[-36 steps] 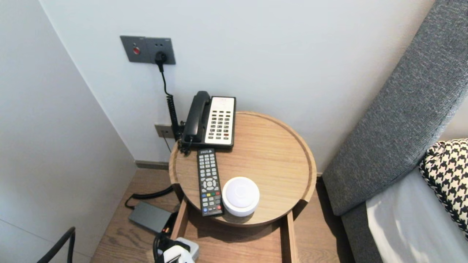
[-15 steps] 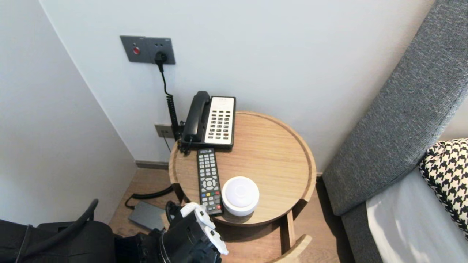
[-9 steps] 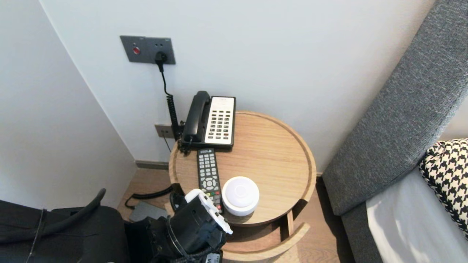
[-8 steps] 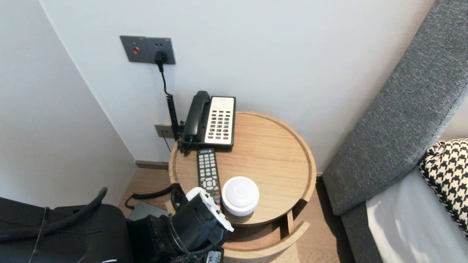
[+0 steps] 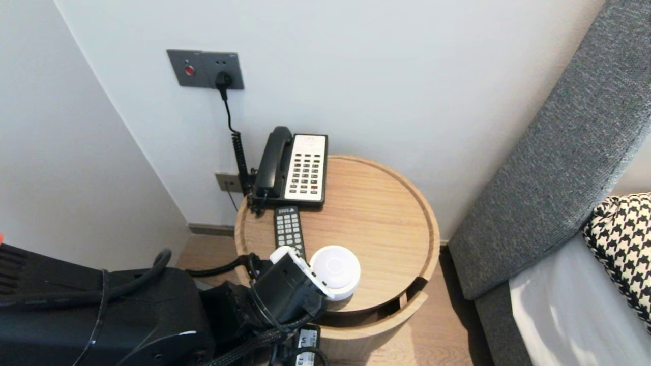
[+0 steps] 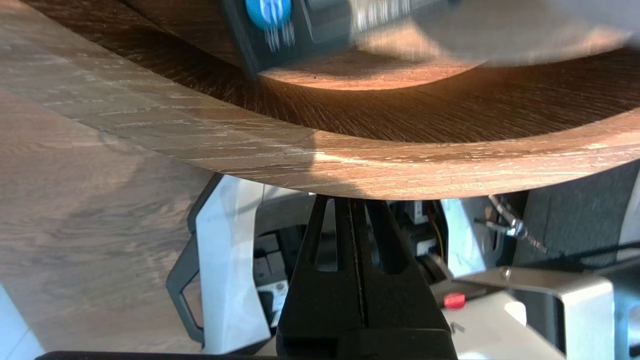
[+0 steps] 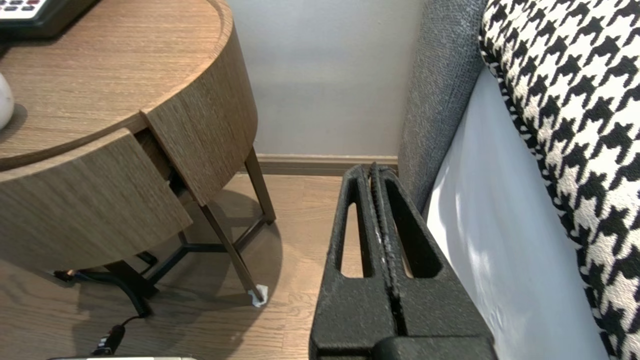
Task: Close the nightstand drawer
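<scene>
The left tool [image 6: 350,200], shut on nothing, meets the curved drawer front [image 5: 379,319] under the tabletop [image 5: 376,213]; it appears almost closed, one narrow gap left. Beside the tabletop, the right tool [image 7: 372,170] sits shut.

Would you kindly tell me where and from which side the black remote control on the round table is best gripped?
I would grip the remote control across its narrow width, on the half nearer the telephone, coming from straight above. It lies flat and lengthwise, so only its long edges offer the jaws a hold, and the white round device crowds its near end.
</scene>
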You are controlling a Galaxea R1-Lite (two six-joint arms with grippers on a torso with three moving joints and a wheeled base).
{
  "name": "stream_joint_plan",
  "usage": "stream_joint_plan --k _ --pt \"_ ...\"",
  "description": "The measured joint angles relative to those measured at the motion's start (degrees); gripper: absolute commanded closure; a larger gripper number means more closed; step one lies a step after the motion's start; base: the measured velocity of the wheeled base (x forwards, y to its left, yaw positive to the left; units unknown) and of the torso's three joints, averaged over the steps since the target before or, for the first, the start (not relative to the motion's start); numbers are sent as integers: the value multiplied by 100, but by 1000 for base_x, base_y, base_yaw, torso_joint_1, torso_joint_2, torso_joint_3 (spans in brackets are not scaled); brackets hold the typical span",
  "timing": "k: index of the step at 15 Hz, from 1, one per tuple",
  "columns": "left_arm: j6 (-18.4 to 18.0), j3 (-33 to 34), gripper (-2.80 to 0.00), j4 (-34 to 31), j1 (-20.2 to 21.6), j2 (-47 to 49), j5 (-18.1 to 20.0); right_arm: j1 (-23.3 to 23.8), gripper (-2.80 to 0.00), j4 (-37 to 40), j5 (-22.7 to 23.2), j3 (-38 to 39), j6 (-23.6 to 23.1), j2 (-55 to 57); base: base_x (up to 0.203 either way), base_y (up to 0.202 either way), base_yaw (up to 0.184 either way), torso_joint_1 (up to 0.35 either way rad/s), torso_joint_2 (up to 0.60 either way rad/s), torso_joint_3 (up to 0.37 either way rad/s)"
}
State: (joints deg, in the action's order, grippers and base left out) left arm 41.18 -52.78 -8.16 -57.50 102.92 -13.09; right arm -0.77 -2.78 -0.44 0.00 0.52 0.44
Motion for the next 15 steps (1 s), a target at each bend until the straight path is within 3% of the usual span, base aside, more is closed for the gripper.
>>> stream_joint_plan --k 15 --pt "-52 -348 0 41 222 270 -1 0 0 1 0 0 0 0 0 0 0 0 0 0"
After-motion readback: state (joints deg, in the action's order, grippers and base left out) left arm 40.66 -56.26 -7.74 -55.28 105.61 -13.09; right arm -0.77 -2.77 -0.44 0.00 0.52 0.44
